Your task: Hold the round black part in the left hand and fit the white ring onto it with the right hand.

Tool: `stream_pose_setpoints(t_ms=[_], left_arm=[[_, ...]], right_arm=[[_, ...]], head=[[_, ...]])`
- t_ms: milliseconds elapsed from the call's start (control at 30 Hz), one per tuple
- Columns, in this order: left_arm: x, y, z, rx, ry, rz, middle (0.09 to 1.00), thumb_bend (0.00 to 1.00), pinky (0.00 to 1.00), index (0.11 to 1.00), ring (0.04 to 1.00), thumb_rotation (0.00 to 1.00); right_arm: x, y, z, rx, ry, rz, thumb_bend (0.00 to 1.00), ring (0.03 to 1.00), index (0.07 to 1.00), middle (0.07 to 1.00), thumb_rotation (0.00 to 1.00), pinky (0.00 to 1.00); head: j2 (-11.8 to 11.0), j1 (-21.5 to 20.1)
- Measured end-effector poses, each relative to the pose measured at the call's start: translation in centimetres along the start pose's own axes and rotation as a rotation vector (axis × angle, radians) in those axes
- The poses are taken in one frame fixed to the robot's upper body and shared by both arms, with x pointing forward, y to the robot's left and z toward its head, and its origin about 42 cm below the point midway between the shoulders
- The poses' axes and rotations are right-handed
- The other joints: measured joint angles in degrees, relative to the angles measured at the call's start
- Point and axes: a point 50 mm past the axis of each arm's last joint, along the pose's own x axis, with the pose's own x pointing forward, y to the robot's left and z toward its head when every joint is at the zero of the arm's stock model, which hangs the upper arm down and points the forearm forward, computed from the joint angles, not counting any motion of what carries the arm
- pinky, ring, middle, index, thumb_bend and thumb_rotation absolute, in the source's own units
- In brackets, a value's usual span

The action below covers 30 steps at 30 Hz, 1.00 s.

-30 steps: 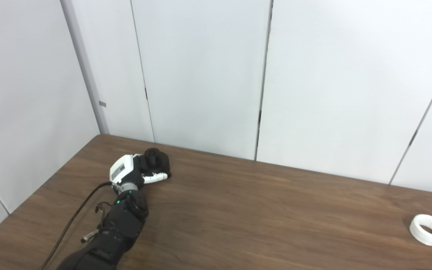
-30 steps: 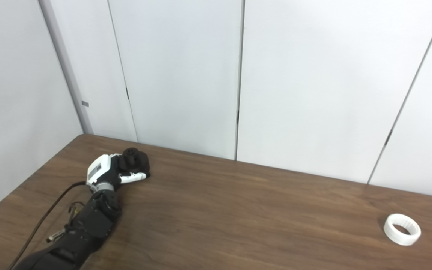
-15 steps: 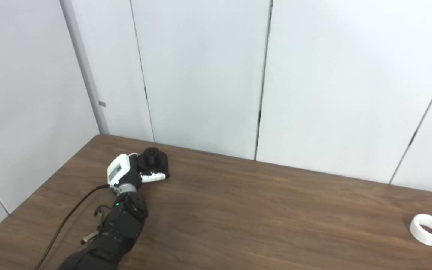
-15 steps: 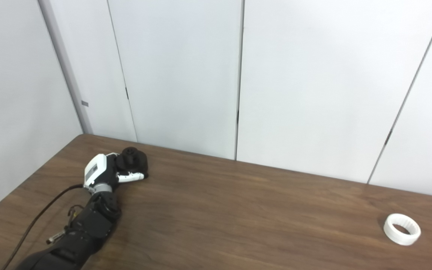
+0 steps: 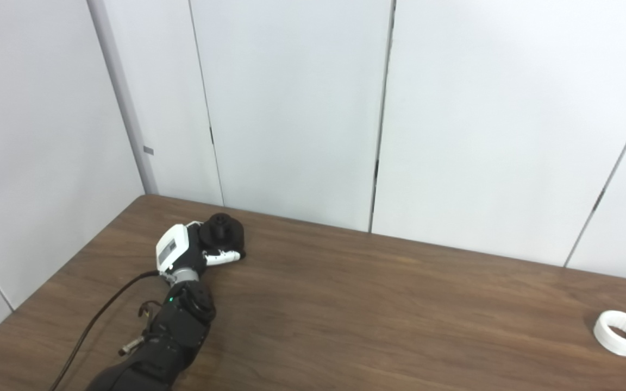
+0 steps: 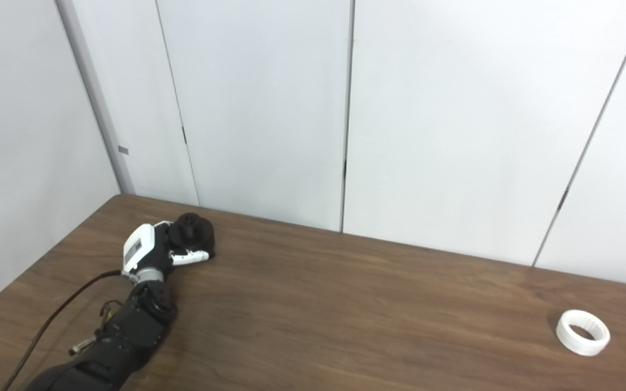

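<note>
At the table's (image 5: 345, 304) far left, about ten o'clock from its centre, the left hand (image 5: 182, 251) is lying low on the wood with its fingers curled around the black part (image 5: 221, 233). Its thumb (image 5: 224, 257) is pressing along the part's near side, so the hand is closing on it, and the part is sitting on or just above the surface; which one I cannot tell. A dark cable (image 5: 95, 320) is trailing from the wrist toward seven o'clock. Well apart, out near four o'clock by the right edge, the ring (image 6: 583, 332) is lying flat, untouched, its hole facing up. White wall panels (image 5: 291, 108) are standing behind the table.
</note>
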Motion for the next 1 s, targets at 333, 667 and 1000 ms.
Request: stream_pose_setpoints(t_ms=[333,667,1000], left_arm=[[-0.8,1.1,0.1,0.010,-0.066,-0.040,0.767,0.52,1.00,0.485,0.872,0.06],[-2.0,4.4,2.6,0.000,-0.204,-0.149,0.792,0.52,1.00,0.486,0.912,0.06],[-8.5,5.6,4.9,-0.025,-0.378,-0.346,0.793,0.52,0.90,0.486,0.894,0.05]], right_arm=[[0.0,0.1,0.0,-0.022,-0.001,0.005,0.49,0.919,0.822,0.866,1.00,0.98],[0.2,1.3,0.3,0.010,-0.028,0.050,0.52,0.877,0.792,0.839,0.99,0.91],[0.1,2.3,1.4,0.023,-0.033,0.070,0.54,0.856,0.805,0.830,0.94,0.88]], head=[[1.0,-3.0],[3.5,-10.2],[5.8,-11.7]])
